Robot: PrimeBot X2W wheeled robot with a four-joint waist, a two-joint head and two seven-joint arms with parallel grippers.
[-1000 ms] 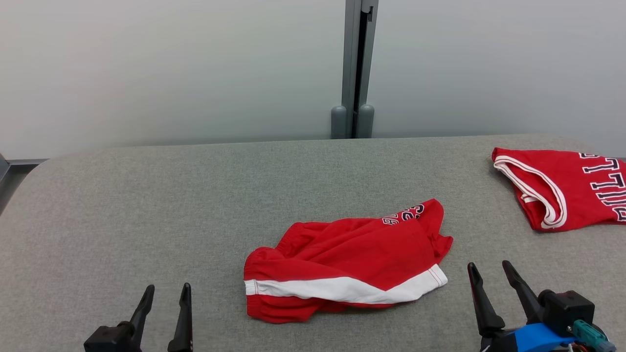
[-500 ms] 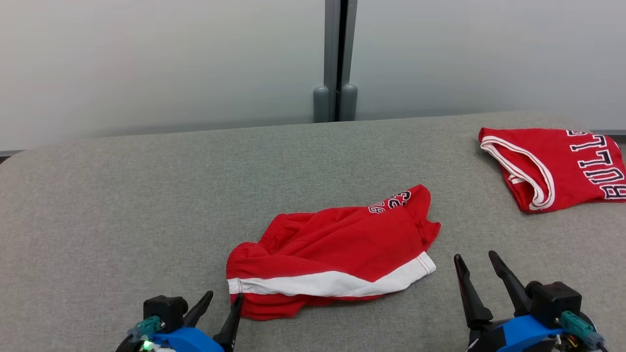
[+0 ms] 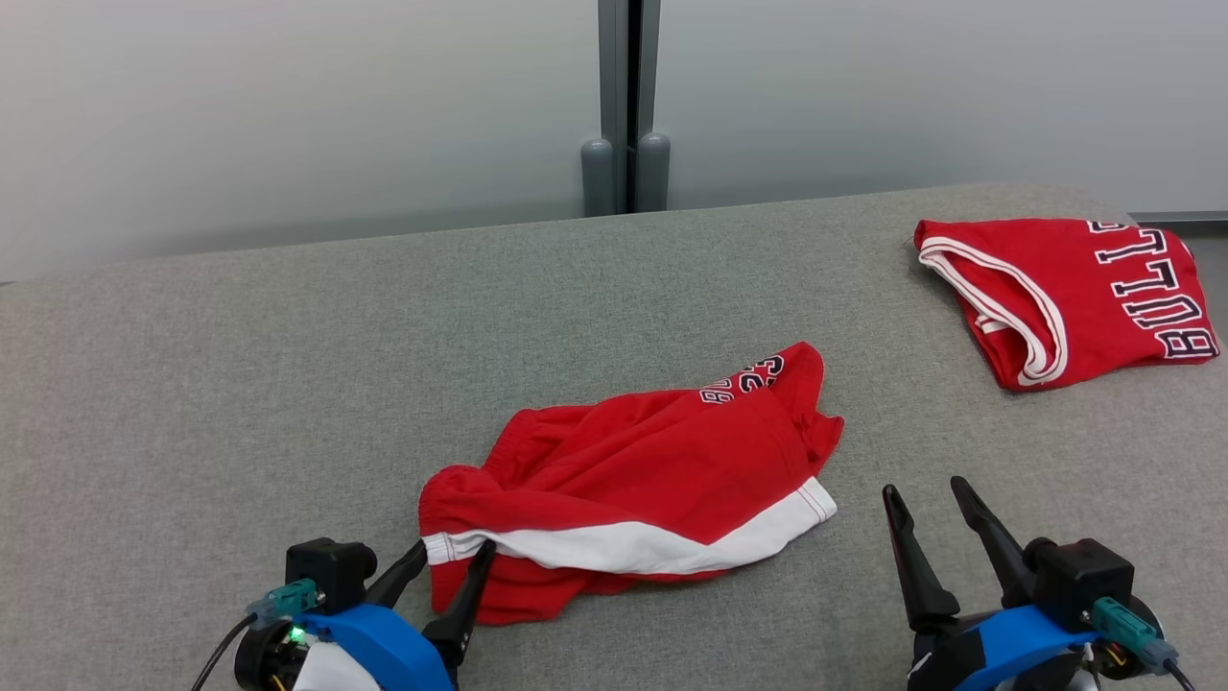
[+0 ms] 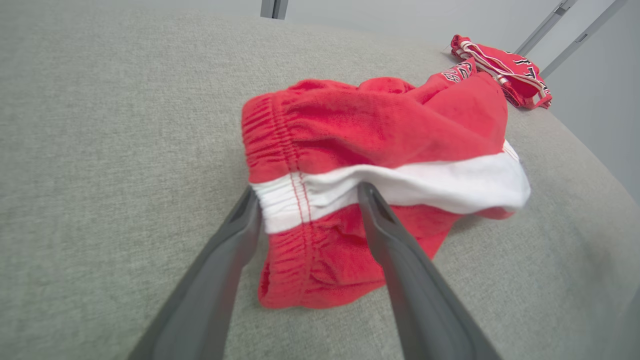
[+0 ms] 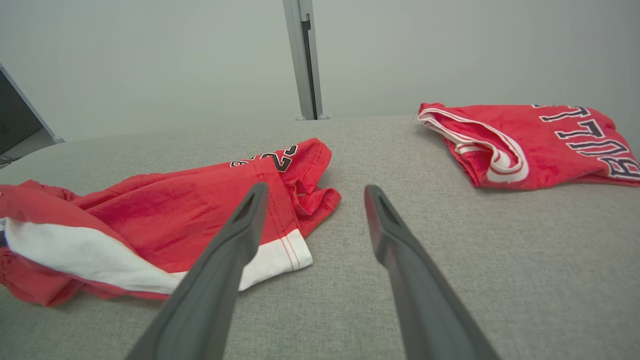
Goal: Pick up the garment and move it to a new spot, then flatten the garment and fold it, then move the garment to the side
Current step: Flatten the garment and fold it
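The grey padded surface (image 3: pixel 240 384) carries everything. On it the crumpled red shorts (image 3: pixel 633 470) lie between the two sets of jaws. Their long axis runs from the elastic waistband, at the left gripper (image 3: pixel 453 549), to the numbered leg hem, which points away beyond the right gripper (image 3: pixel 924 488). A folded red jersey (image 3: pixel 1065 288) lies well beyond the right jaws.

The first pick-up appears to be about to happen. The left jaws stand spread, straddling the waistband at its white stripe (image 4: pixel 400 185). The right jaws are spread too, over bare surface just beside the hem corner. Next, the left jaws likely need to close on the waistband.
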